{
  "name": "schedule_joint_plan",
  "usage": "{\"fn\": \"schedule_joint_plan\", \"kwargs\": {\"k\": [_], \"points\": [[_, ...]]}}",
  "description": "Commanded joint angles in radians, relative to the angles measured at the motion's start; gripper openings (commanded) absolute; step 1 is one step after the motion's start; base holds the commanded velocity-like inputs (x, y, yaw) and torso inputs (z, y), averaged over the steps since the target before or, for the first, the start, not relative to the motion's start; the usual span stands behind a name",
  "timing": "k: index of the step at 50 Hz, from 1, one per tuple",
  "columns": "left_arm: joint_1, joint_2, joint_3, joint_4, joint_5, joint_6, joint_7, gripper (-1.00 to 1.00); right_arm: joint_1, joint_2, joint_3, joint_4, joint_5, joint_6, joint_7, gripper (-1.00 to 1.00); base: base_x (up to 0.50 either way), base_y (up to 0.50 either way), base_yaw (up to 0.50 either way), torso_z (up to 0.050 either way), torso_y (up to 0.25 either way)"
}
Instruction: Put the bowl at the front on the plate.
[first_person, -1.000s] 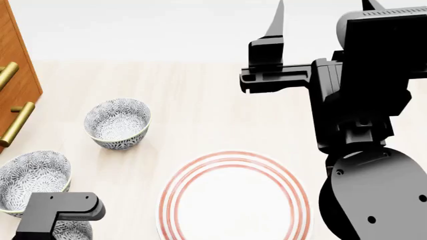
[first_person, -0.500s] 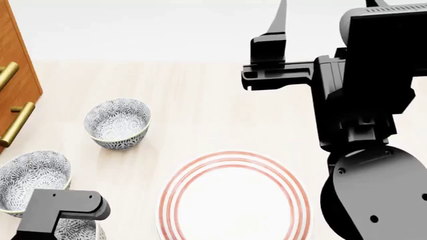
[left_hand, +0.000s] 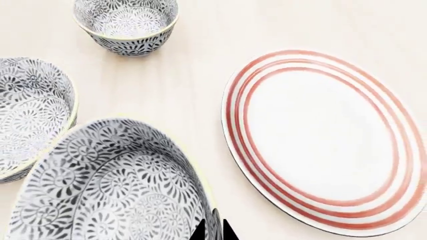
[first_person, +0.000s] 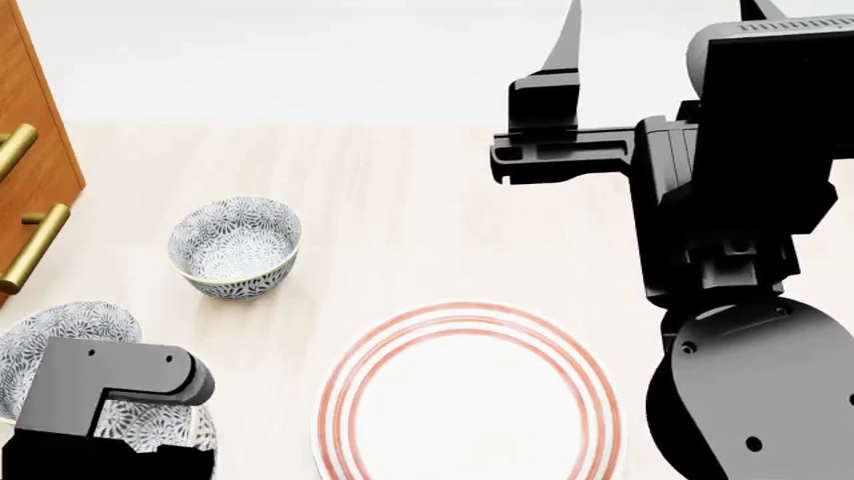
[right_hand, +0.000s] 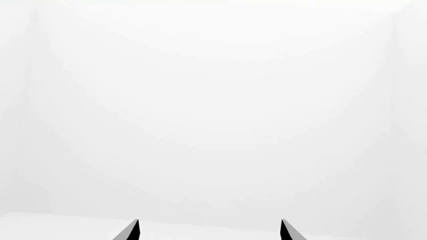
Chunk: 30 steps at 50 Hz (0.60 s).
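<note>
The front bowl (left_hand: 107, 185), white with a dense grey-blue flower pattern, fills the near part of the left wrist view. My left gripper (left_hand: 213, 232) is shut on its rim, one fingertip inside and one outside. In the head view my left arm (first_person: 114, 400) covers most of this bowl (first_person: 160, 432) at the bottom left. The plate (left_hand: 320, 135), white with red rings, lies bare to the bowl's right (first_person: 467, 400). My right gripper (right_hand: 210, 231) is open, held high at the upper right and facing a blank white wall.
Two more patterned bowls stand behind the held one: the middle one (first_person: 60, 335) right beside it, the far one (first_person: 234, 245) apart. A wooden cabinet (first_person: 34, 130) with brass handles (first_person: 34, 245) borders the left. The right arm (first_person: 734, 250) looms over the table's right side.
My left arm has come up into the head view with the front bowl, now covering more of the middle bowl. The right arm drifted slightly to the right.
</note>
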Motion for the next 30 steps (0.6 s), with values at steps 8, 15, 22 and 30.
{"fn": "schedule_joint_plan", "kwargs": {"k": [8, 15, 22, 30], "points": [[-0.08, -0.012, 0.0, 0.051, -0.081, 0.015, -0.063, -1.0, -0.007, 0.003, -0.001, 0.005, -0.001, -0.012, 0.003, 1.0, 0.0, 0.0, 0.0, 0.0, 0.0], [-0.106, -0.016, -0.001, 0.068, -0.082, 0.019, -0.059, -1.0, -0.001, 0.002, -0.002, 0.007, 0.001, -0.01, 0.004, 1.0, 0.0, 0.0, 0.0, 0.0, 0.0], [-0.144, -0.017, -0.006, 0.076, -0.031, 0.019, -0.015, -1.0, 0.005, 0.0, -0.005, 0.012, 0.003, -0.013, 0.003, 1.0, 0.0, 0.0, 0.0, 0.0, 0.0], [-0.191, -0.014, -0.002, 0.067, 0.033, 0.02, 0.051, -1.0, 0.01, -0.002, -0.008, 0.017, 0.005, -0.016, 0.002, 1.0, 0.0, 0.0, 0.0, 0.0, 0.0]]}}
